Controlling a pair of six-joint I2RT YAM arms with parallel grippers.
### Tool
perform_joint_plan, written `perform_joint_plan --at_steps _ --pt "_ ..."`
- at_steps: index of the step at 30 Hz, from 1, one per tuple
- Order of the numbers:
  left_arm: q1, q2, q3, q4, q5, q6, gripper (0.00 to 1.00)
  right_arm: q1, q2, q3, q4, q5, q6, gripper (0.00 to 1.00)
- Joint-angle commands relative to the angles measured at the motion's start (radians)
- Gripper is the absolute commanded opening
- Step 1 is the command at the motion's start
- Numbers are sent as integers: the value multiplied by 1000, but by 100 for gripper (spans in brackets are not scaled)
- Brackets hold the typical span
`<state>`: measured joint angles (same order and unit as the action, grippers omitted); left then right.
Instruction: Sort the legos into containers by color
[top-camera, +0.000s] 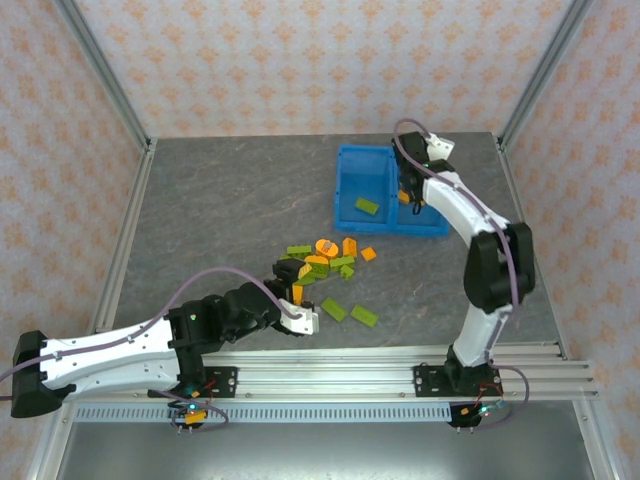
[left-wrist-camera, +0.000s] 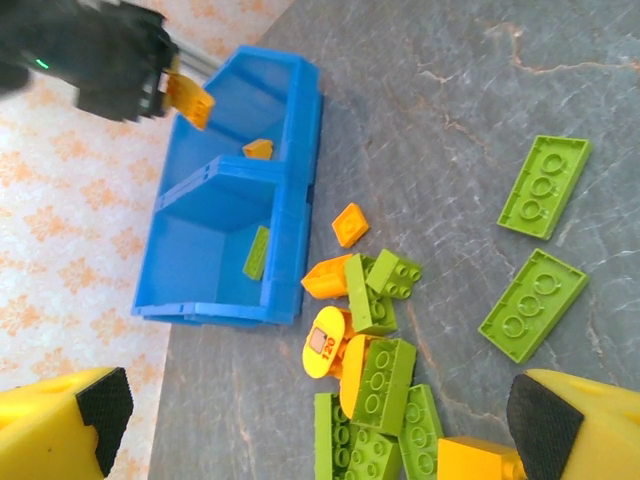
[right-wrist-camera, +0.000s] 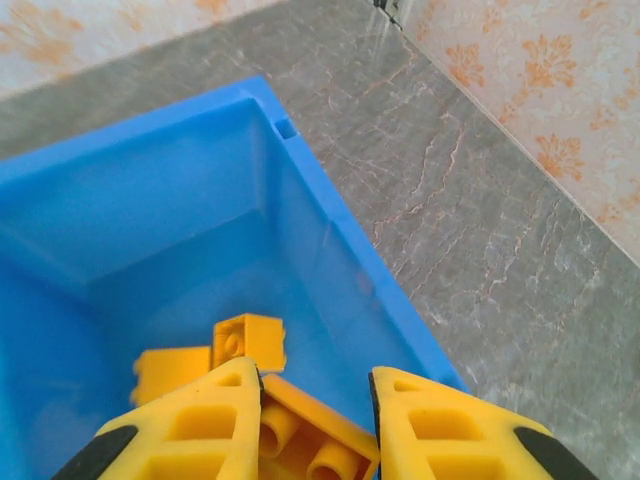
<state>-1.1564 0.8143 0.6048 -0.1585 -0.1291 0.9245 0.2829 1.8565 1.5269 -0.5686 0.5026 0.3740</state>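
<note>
Right wrist view: the right gripper (right-wrist-camera: 315, 380) clenches 1 orange brick (right-wrist-camera: 305, 440) between its jaws, above the bin (right-wrist-camera: 330, 230) holding 2 orange ones, likely for dropping. The left gripper (left-wrist-camera: 318, 412) gapes, the pile (left-wrist-camera: 385, 380) beneath its jaws.

orange brick (right-wrist-camera: 320, 450): cut by bottom edge | right compartment (top-camera: 415, 226): partly behind arm (top-camera: 452, 207)

Glossy plastic bin (top-camera: 360, 175), shiny studded plastic legos (left-wrist-camera: 531, 304), matt veined table (top-camera: 230, 200)

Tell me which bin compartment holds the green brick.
The left compartment, farther from the right pincer: one olive-green brick lies on its floor. The other compartment holds orange bricks.
</note>
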Motion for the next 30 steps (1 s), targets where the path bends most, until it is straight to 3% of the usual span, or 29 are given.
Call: perform_joint_plan --at_steps 1,6,11,16,20,24,28,30 --pt "7 -10 -16 39 -56 30 100 -24 84 81 -36 39 -50 29" --pt "7 -16 -20 30 -58 49 100 -59 128 136 -104 -22 17 58" --pt "7 -17 -27 2 -13 79 100 -59 51 128 -125 -84 12 60" --pt "9 -30 -26 -63 13 104 100 -23 -190 -30 -120 -336 -23 60" --pt "23 -28 -28 -84 34 103 100 110 -488 -329 -63 -594 -129 62" --pt "67 15 -19 -67 91 51 100 277 -712 -559 -155 -722 -123 64" --pt "107 43 -7 -108 198 85 100 415 -835 -712 -216 -859 -61 69" --pt "109 49 -5 -125 216 107 100 479 -838 -752 -234 -842 -16 74"
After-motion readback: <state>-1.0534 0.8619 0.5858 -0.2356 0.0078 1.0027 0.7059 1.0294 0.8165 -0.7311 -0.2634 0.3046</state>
